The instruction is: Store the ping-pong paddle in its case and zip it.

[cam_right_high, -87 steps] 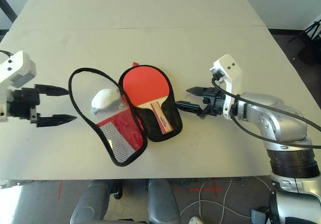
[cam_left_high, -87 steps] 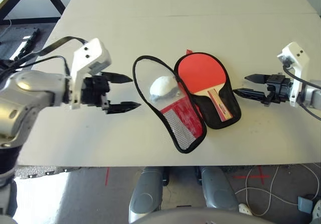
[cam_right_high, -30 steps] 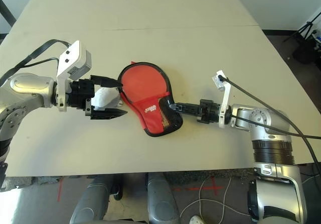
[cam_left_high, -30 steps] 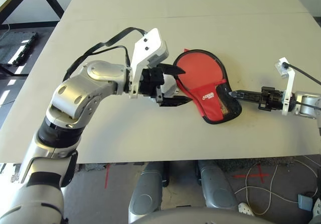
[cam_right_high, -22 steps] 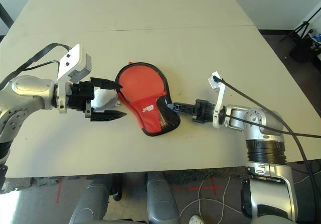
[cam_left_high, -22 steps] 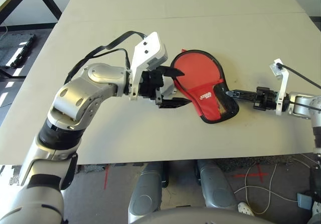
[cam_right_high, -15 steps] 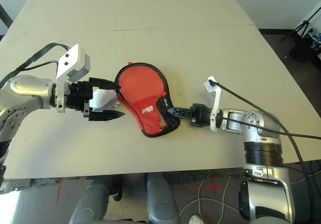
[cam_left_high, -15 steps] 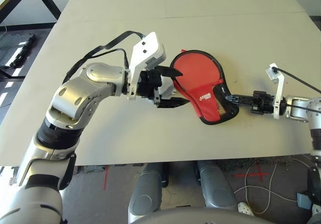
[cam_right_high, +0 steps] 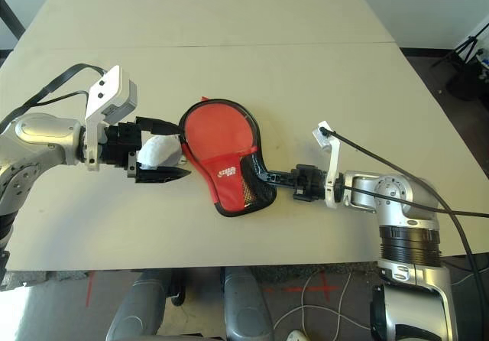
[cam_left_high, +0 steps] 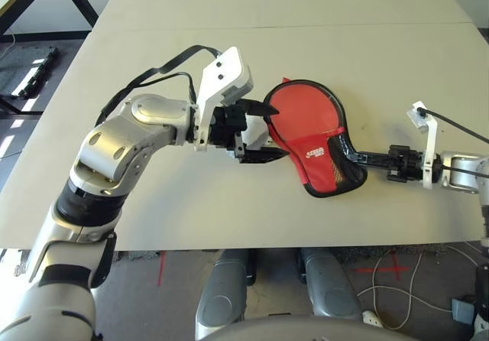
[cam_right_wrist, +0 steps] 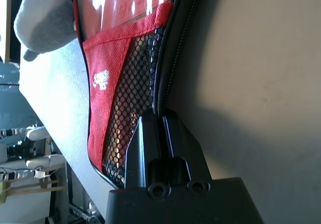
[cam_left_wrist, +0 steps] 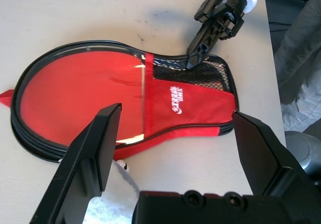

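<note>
"Ping-pong paddle [cam_left_wrist: 85, 91], one, where?"
"Inside one red case [cam_right_high: 227, 174] on the table [cam_left_high: 183, 211]; right pincer [cam_right_wrist: 159, 114] pinching its edge, left pincer [cam_left_high: 281, 133] spread near one white plush toy."

Downward head pair, close wrist views, overlapping

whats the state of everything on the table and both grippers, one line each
case: flap folded over the paddle, lying flat
paddle: inside, under the clear window
left gripper: open
right gripper: shut on the case edge
white plush toy: on the table, beside the case
</note>
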Robot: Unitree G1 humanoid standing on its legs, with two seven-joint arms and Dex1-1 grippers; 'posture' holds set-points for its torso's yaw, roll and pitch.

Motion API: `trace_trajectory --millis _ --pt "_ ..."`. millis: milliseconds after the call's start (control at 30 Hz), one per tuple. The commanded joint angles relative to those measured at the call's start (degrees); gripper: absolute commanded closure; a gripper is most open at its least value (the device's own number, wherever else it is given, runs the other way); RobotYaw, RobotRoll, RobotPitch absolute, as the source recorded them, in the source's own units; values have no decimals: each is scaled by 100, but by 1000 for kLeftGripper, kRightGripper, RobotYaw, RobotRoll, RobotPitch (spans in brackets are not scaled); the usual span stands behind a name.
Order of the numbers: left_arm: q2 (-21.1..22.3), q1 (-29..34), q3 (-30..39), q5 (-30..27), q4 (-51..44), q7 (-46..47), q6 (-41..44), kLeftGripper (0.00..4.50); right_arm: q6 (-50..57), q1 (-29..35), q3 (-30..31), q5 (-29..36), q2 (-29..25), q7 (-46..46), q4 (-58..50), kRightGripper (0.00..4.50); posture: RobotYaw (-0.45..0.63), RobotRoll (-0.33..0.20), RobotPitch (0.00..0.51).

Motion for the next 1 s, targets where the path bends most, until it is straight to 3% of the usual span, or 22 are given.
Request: trace_trajectory --millis 33,567,1000 --pt "-3 27 -5 42 18 -14 -22 0 654 487 207 260 -42 18 -230 4490 -63 0 249" --pt "30 152 5 100 62 -43 -137 0 1144 1356 -143 740 137 -239 -1282 4490 -66 0 251" --pt "-21 176 -57 192 123 -81 -239 0 590 1207 42 664 -528 67 -1136 4490 -75 0 251"
